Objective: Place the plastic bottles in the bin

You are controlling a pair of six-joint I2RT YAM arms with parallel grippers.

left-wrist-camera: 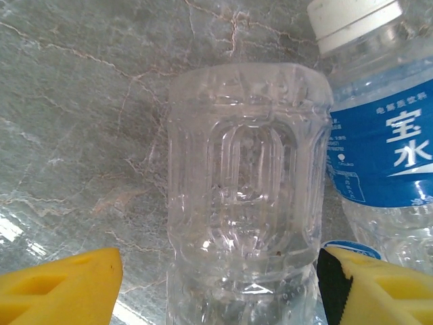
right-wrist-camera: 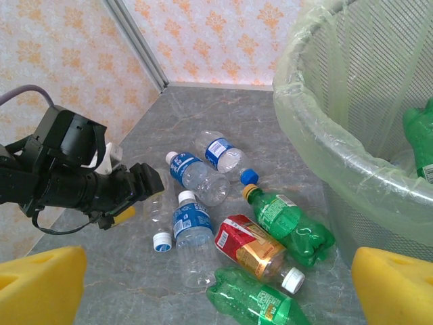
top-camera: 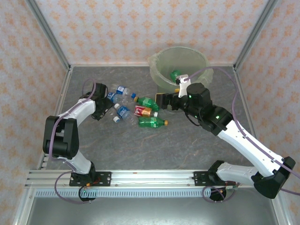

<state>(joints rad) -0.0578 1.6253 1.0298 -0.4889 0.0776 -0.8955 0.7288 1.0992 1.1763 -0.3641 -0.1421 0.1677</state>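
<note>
My left gripper [left-wrist-camera: 220, 279] [top-camera: 107, 109] stands open low over the table, its yellow fingers [left-wrist-camera: 64, 288] straddling the base of a clear label-less bottle [left-wrist-camera: 247, 189] [right-wrist-camera: 157, 211]; the left finger stands apart from it. A blue-labelled bottle [left-wrist-camera: 382, 142] lies just right of it. My right gripper [right-wrist-camera: 220, 265] [top-camera: 163, 101] is open and empty, hovering beside the bin [top-camera: 158, 75] [right-wrist-camera: 318, 152]. Below it lie two green bottles [right-wrist-camera: 291, 220] [right-wrist-camera: 260, 299], a red-labelled one [right-wrist-camera: 254, 252] and three blue-labelled ones [right-wrist-camera: 193, 227]. One green bottle [right-wrist-camera: 421, 132] [top-camera: 175, 75] lies inside the bin.
The bottles [top-camera: 140, 108] form a cluster between the two grippers on the grey marble table [top-camera: 140, 150]. Metal frame posts [top-camera: 51, 37] and patterned walls close the table in. The left arm [right-wrist-camera: 64, 176] reaches in from the left of the cluster.
</note>
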